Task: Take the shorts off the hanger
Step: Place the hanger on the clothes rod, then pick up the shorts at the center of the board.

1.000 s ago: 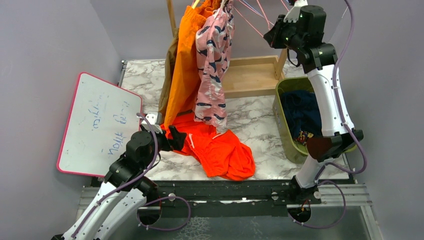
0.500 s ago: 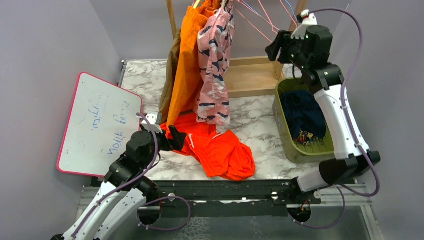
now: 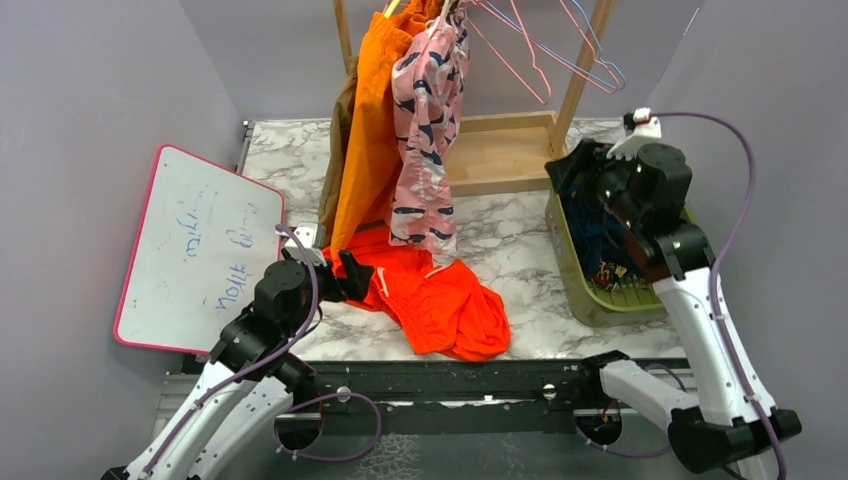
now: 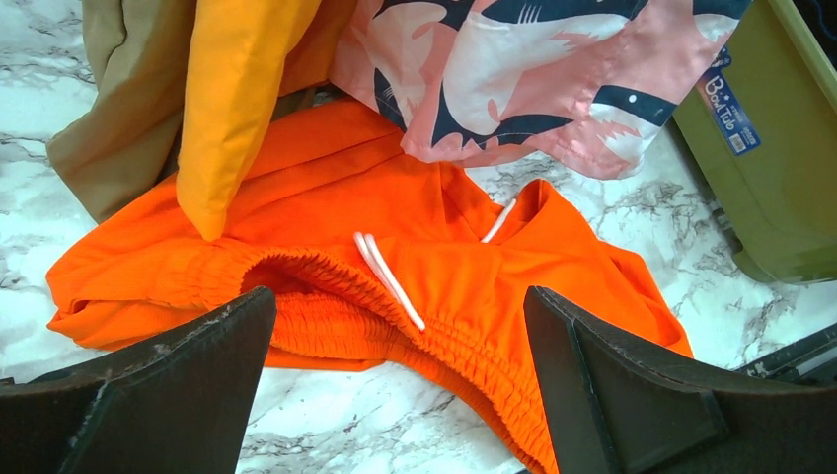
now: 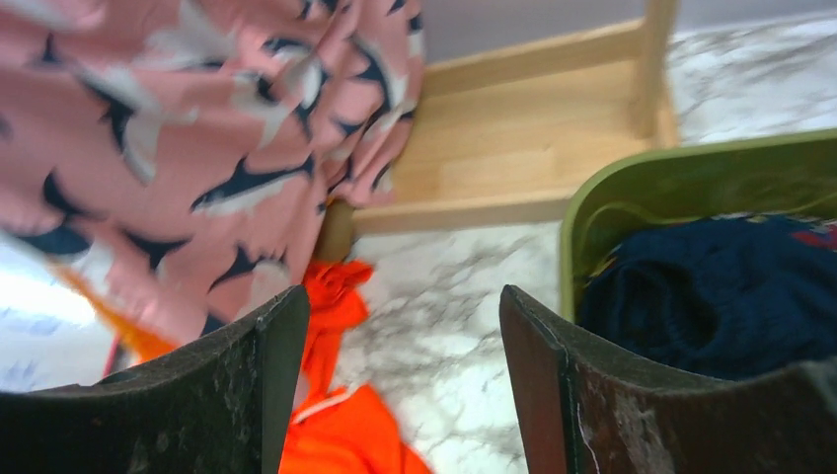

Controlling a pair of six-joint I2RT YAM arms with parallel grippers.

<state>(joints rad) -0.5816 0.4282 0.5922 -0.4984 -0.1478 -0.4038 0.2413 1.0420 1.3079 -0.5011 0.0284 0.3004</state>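
Note:
Red-orange shorts [image 3: 430,295] lie crumpled on the marble table. My left gripper [image 3: 335,275] rests at their left edge, open, its jaws wide over the white drawstring and waistband [image 4: 395,267] and holding nothing. Pink shorts with dark blotches [image 3: 430,130], bright orange shorts [image 3: 370,140] and tan-brown shorts [image 3: 338,150] hang from the rack. Empty wire hangers [image 3: 545,60] hang to their right. Navy shorts [image 3: 600,225] lie in the green bin [image 3: 560,250]. My right gripper [image 3: 565,172] hovers over the bin's far left corner, open and empty [image 5: 405,395].
A wooden rack base [image 3: 500,150] and slanted post [image 3: 585,70] stand at the back. A whiteboard [image 3: 195,250] leans at the left. Grey walls close in on both sides. In the left wrist view the bin's wall [image 4: 780,178] is at the right.
My right arm dropped from the hangers at the rail down to the bin's corner, and its jaws opened. The empty hangers now hang free. The left arm has not moved.

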